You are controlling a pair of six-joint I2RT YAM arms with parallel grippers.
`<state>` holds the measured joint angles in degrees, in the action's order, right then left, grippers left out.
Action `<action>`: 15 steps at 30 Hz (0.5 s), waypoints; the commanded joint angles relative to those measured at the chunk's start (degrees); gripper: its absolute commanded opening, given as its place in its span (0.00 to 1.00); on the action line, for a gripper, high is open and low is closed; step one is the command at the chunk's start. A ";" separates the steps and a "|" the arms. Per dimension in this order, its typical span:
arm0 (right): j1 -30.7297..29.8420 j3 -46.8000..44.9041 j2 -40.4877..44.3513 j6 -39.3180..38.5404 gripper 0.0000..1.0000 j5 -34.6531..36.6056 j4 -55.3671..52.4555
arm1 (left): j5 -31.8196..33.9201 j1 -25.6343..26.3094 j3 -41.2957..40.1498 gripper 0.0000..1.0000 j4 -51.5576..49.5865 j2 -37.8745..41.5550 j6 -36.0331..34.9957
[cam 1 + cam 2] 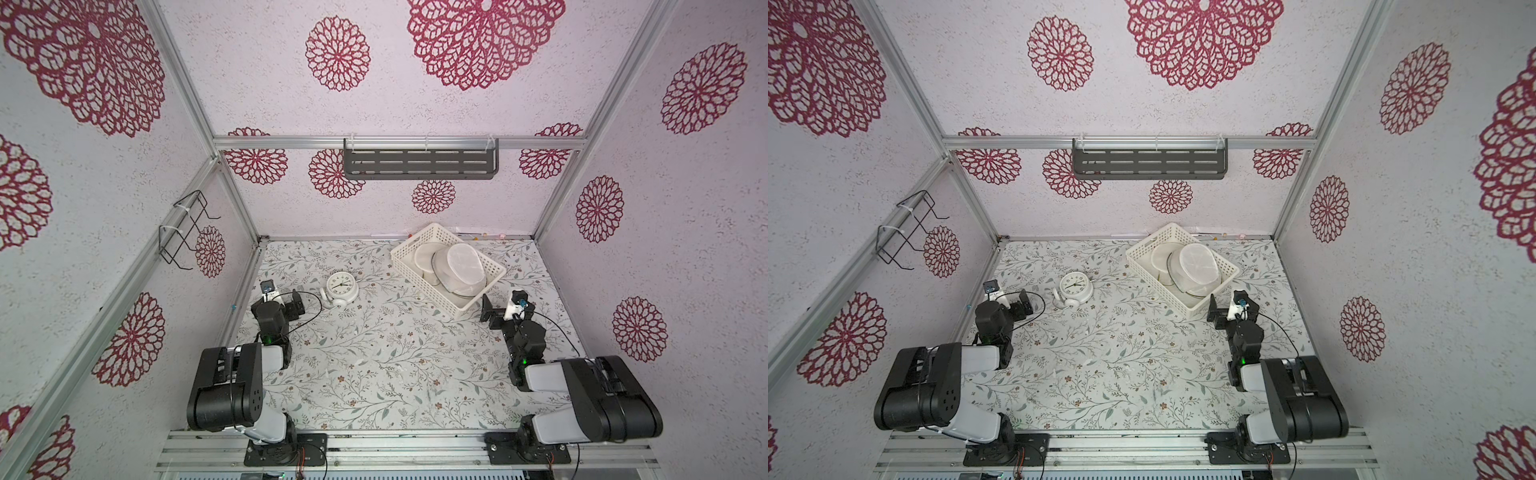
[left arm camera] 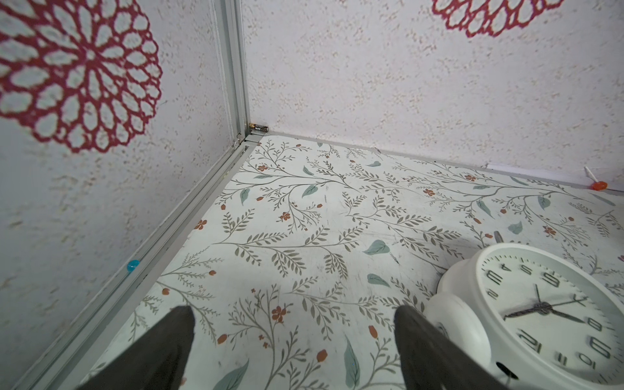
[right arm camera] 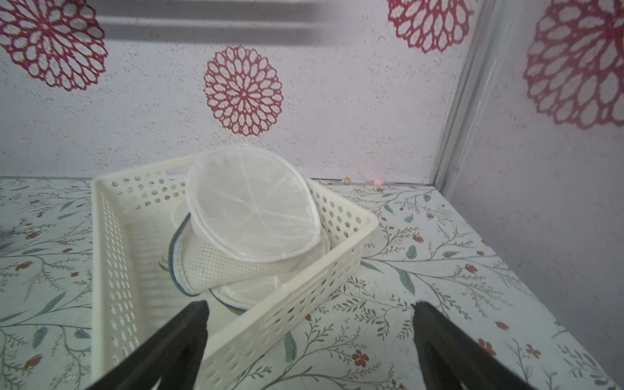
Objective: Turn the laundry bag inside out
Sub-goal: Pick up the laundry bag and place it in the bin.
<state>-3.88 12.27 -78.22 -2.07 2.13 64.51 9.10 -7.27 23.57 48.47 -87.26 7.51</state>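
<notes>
The laundry bag point(image 1: 459, 266) is not in hand yet. It lies in the white perforated basket point(image 1: 409, 245) at about 1 o'clock on the floral surface point(image 1: 374, 374), tipped so its round mesh end faces up and leans on the basket's far wall. More white mesh lies under it, though I cannot tell whether that is a separate piece. The basket likely serves only as storage, so the bag must come out before any turning can begin. The right pincer point(image 1: 488, 309) sits at roughly 2 o'clock, just beside the basket's near corner. In the right wrist view its 2 fingers point(image 3: 189, 334) are spread wide and grasp nothing, with the basket wall point(image 3: 111, 253) running between them, which is probably a lined-up approach. The left pincer point(image 1: 296, 305), near 9 o'clock, is likewise released and empty, with the white alarm clock point(image 1: 341, 286) close beside 1 finger, a thing it could nudge. Turning soft mesh inside out will likely need both: 1 to pin the mouth, 1 to push through.
</notes>
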 commanded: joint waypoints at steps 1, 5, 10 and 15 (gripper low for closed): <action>-1.04 2.56 11.83 1.60 0.99 1.53 -9.41 | -0.62 0.41 0.73 0.98 -4.38 6.44 -0.58; -0.59 11.87 20.54 16.59 0.99 10.47 -37.75 | 0.52 0.59 1.76 0.98 -10.78 14.11 0.76; -0.25 20.40 17.80 22.53 0.99 1.47 -53.87 | 8.43 0.51 5.19 0.98 -18.44 19.59 12.92; -6.55 27.50 10.22 16.58 0.99 1.61 -59.48 | 9.79 0.55 10.13 0.98 -35.47 25.51 18.40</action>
<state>-6.72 36.12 -64.69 16.47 4.62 14.24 15.79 -7.03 31.62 25.63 -64.36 19.40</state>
